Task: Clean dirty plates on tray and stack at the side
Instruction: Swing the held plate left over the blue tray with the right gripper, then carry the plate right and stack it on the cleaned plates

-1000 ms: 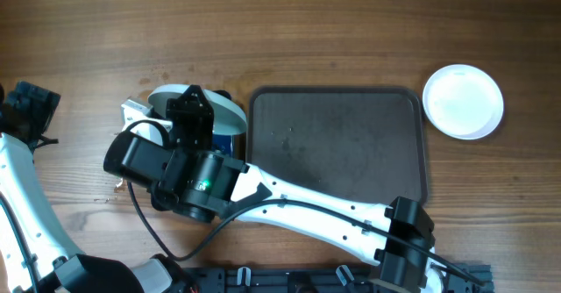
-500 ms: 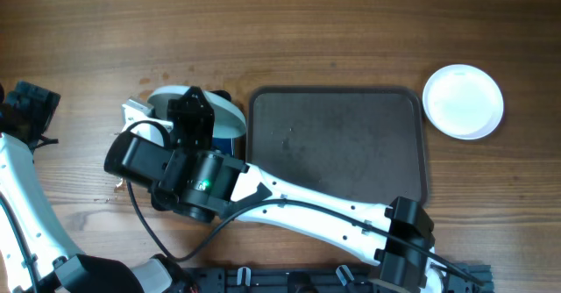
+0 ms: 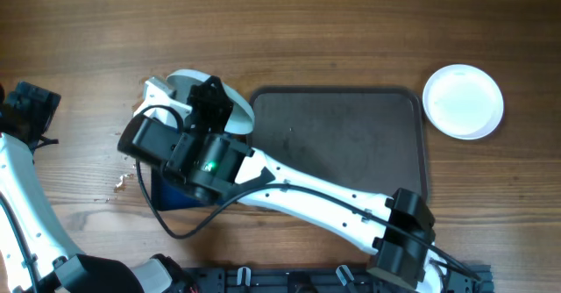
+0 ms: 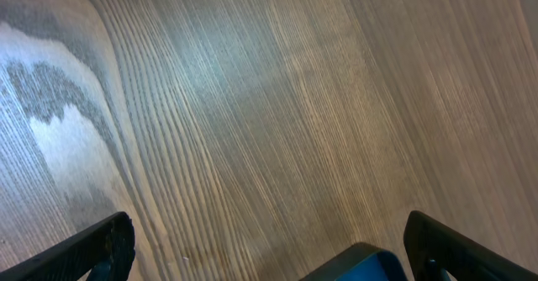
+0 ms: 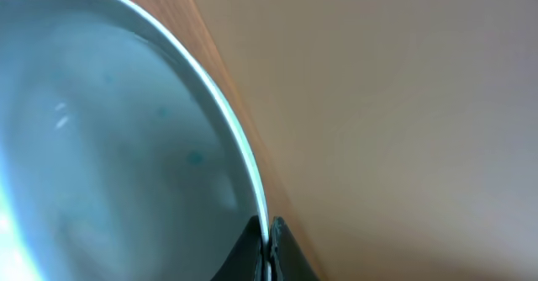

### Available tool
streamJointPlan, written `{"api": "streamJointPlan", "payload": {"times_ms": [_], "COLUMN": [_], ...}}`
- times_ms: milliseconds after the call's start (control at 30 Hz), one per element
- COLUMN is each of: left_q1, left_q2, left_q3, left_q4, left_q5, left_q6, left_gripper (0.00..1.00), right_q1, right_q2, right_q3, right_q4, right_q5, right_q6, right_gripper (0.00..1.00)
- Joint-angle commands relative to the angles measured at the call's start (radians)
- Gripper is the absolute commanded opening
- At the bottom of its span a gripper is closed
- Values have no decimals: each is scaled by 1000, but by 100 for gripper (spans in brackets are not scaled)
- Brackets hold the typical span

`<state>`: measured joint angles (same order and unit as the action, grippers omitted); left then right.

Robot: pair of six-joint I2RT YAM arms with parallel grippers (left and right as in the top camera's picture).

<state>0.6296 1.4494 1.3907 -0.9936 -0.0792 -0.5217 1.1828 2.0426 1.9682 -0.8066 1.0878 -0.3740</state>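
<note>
My right gripper (image 3: 216, 110) is shut on the rim of a white plate (image 3: 188, 86) and holds it tilted, left of the dark tray (image 3: 351, 175). In the right wrist view the plate (image 5: 109, 146) fills the left side and its rim is pinched between my fingers (image 5: 267, 246). The tray holds no plates. A second white plate (image 3: 463, 101) lies on the table right of the tray. My left gripper (image 3: 26, 102) is open and empty at the far left edge; in the left wrist view its fingers (image 4: 269, 251) straddle bare wood.
A blue container (image 3: 172, 193) with a dark rim sits under the right arm, left of the tray; its corner shows in the left wrist view (image 4: 361, 264). Some spilled water lies on the wood beside it.
My right gripper has moved slightly right with the plate in it, uncovering the blue container below. The left arm has not moved.
</note>
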Motion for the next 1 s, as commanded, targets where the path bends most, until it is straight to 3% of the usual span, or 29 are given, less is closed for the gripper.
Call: {"api": "streamJointPlan", "payload": {"times_ms": [0,167,233,367,500,700,967], "left_q1": [6,6,6,6,6,6,-27], "left_q2": [6,6,6,6,6,17,87], "left_q3": [3,3,3,3,3,3,3], "left_q4": [-5,-3,-6,-13,-12,-8,-29], "left_q5": [11,12,12,11,12,53,72], "left_q6": [-10,-11,-10,-10,-11,-11,-10], "left_gripper": [100,100,100,100,100,100,100], "right_q1": [-19,-19,-23,-132,-290,-604,-1091], "right_q2": [9,9,6,6,-23,-59,-59], "right_q3": [20,20,20,20,21,21,21], "right_q4": [-76,-137,-153,-198,-224,-311,-430], "right_q5": [-90,-182,-240,-623,-829,-944,-1069], "right_q6": [159,228,320,547,674,853,840], "right_gripper": [4,4,4,4,4,4,4]}}
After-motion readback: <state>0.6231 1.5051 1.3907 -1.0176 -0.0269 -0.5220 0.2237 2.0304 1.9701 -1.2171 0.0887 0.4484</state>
